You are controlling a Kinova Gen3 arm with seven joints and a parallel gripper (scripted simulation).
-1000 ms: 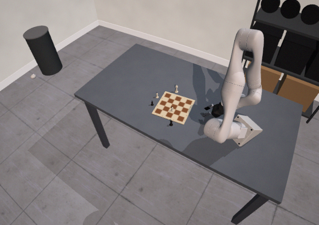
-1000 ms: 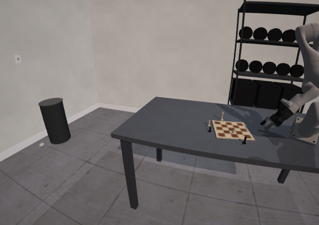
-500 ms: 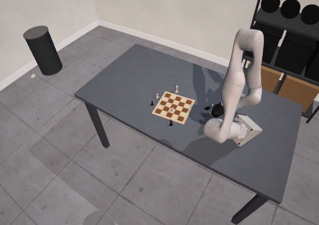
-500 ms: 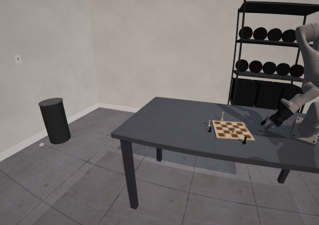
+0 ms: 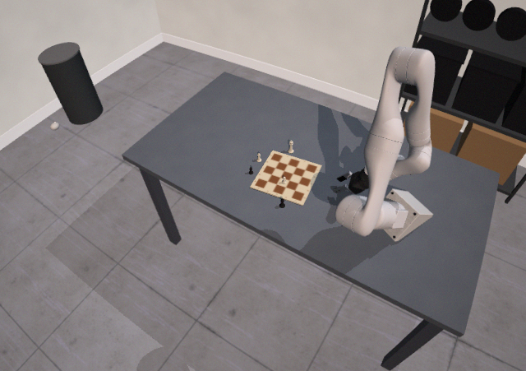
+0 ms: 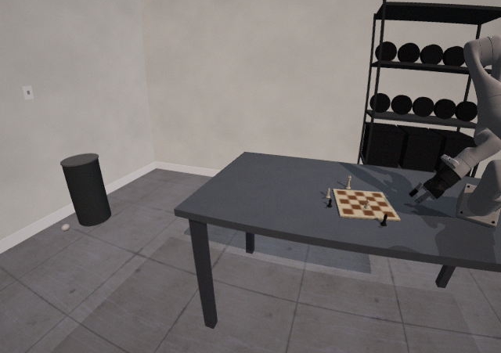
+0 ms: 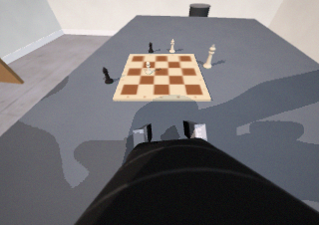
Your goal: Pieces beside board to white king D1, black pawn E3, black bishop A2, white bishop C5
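Grey table (image 5: pixel 220 116), board (image 5: pixel 285 177) mid-frame, four pieces beside it: king (image 5: pixel 291 146), white bishop (image 5: pixel 258 156), black pawn (image 5: pixel 251 169), black bishop (image 5: pixel 282 203). My gripper (image 5: pixel 343 182) hangs right of the board, fingers apart, empty. Risk I see: clipping the small white piece (image 5: pixel 283 180) already standing on the board.

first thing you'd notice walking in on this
The small chessboard near the middle of the dark table, bare but for one pale piece, with four more pieces standing just off its edges. Next, the white arm beside it, bent low, its gripper short of the board, jaws open and empty.
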